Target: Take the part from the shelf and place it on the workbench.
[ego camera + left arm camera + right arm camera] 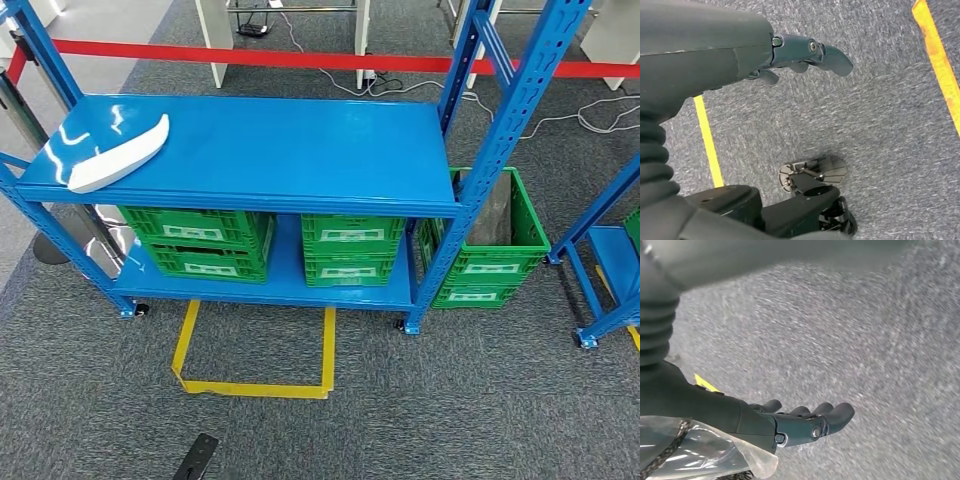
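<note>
White part [121,155] is lying on the shelf [302,150] top's left end, long axis running diagonally. Left hand [806,55] and right hand [806,422] are hanging released, fingers extended, empty; left likely nearer.

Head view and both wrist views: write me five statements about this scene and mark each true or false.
1. The white part lies on the blue shelf's top deck, near its left end. True.
2. The left hand grips the part. False: it hangs empty above the carpet.
3. Green crates sit on the lower deck. True.
4. The yellow floor tape lies behind the shelf. False: in front.
5. The right hand rests on the shelf. False: it hangs over carpet.
</note>
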Action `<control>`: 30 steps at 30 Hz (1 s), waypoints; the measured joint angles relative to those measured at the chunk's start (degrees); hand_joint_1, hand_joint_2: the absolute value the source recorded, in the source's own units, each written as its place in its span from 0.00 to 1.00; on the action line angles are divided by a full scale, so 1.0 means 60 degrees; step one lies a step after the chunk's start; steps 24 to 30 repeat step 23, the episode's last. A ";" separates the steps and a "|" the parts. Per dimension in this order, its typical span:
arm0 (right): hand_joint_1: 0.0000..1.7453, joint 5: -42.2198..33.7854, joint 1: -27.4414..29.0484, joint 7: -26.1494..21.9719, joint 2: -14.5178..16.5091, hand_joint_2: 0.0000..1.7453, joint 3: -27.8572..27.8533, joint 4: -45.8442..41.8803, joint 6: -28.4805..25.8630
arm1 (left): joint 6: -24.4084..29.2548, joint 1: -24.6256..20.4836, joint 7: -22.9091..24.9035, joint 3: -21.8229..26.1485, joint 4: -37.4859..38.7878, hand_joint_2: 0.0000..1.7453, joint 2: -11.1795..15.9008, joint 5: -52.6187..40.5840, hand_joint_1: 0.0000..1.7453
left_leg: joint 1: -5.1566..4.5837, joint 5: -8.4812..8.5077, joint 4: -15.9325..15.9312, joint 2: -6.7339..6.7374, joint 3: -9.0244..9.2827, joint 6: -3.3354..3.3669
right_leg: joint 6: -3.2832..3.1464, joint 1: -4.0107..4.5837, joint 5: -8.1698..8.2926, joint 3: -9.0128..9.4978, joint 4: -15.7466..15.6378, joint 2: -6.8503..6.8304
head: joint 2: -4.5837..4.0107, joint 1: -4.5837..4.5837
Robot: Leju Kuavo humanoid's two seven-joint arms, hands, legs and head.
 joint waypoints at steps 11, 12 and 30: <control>0.00 0.0099 0.0025 0.0241 -0.0005 0.25 0.0361 0.0000 0.0150 | -0.0030 -0.0053 0.0129 0.0017 0.0000 1.00 -0.0029 -0.0060 0.00 | 0.0000 0.0000 0.0000 0.0000 0.0001 0.0000 | 0.0000 0.0000 0.0000 0.0000 0.0000 0.0000 | 0.0000 0.0000; 0.00 0.0099 0.0027 0.0239 -0.0007 0.00 0.0399 0.0000 0.0160 | -0.0031 -0.0063 0.0132 0.0017 0.0000 1.00 -0.0032 -0.0062 0.00 | 0.0000 0.0000 0.0000 0.0000 0.0001 0.0000 | 0.0000 0.0000 0.0000 0.0001 0.0000 0.0000 | 0.0000 0.0000; 0.00 0.0100 0.0090 0.0165 -0.0044 0.00 0.0598 0.0000 0.0160 | -0.0002 -0.0085 -0.0083 0.0017 0.0000 0.00 -0.0046 -0.0064 0.00 | 0.0000 0.0000 0.0000 0.0000 0.0001 0.0000 | 0.0001 0.0000 -0.0001 0.0003 0.0000 0.0000 | 0.0000 0.0000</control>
